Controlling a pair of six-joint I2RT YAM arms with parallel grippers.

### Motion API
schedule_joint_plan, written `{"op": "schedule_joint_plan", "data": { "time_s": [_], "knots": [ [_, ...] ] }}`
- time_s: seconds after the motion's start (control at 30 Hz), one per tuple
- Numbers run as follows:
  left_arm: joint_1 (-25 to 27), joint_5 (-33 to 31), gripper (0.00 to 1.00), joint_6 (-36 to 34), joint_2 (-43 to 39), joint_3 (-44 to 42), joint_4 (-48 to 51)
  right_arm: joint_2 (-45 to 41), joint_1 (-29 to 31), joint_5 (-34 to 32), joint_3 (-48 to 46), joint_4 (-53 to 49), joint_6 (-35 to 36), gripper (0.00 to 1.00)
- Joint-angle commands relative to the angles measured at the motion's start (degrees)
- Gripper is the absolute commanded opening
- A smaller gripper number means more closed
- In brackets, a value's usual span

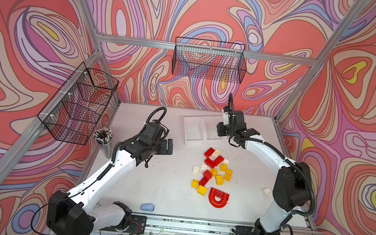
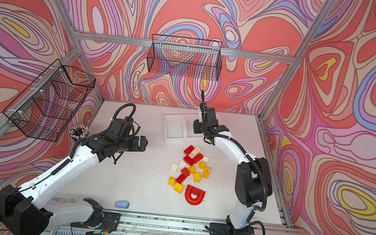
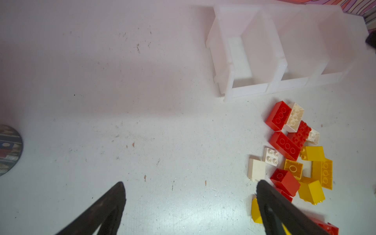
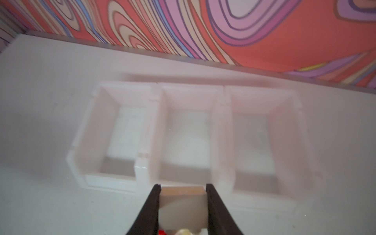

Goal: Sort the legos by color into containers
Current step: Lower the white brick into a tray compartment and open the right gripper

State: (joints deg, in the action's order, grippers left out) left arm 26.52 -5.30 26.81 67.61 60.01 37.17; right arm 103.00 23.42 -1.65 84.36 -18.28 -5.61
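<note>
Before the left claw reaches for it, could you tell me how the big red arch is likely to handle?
The red arch looks like rigid moulded plastic, so probably stiff and light. It lies flat on the table, so a push should slide it, not tip it. Its glossy curved rim may slip in a grip.

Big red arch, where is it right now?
In both top views the big red arch lies on the table, right of the middle, at the lego pile's near end, beside a yellow brick.
</note>
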Motion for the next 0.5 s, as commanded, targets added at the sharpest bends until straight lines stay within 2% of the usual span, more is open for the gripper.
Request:
{"op": "schedule_joint_plan", "data": {
  "time_s": [0.0, 0.17, 0.33, 0.4, 0.47],
  "knots": [
    [2.29, -3.36, 1.0, 1.45, -2.17, -1.9, 5.61, 6.35, 2.61, 2.92, 6.25, -3.34, -1.17, 0.26],
    [5.13, -2.75, 0.99, 5.28, -6.47, -6.9, 5.9, 14.37, 5.88, 4.1, 15.82, -5.31, -1.24, 0.27],
    [7.21, -2.63, 0.98, 7.75, -10.35, -11.04, 7.46, 19.27, 6.38, 4.98, 19.26, -5.25, -2.78, 0.27],
    [7.81, -2.39, 0.99, 8.13, -11.4, -12.07, 7.64, 20.84, 6.38, 5.58, 20.06, -4.84, -3.12, 0.3],
    [8.26, -2.04, 1.0, 8.22, -11.8, -12.81, 7.73, 22.07, 6.39, 6.02, 21.11, -5.02, -3.27, 0.37]
  ]
}}
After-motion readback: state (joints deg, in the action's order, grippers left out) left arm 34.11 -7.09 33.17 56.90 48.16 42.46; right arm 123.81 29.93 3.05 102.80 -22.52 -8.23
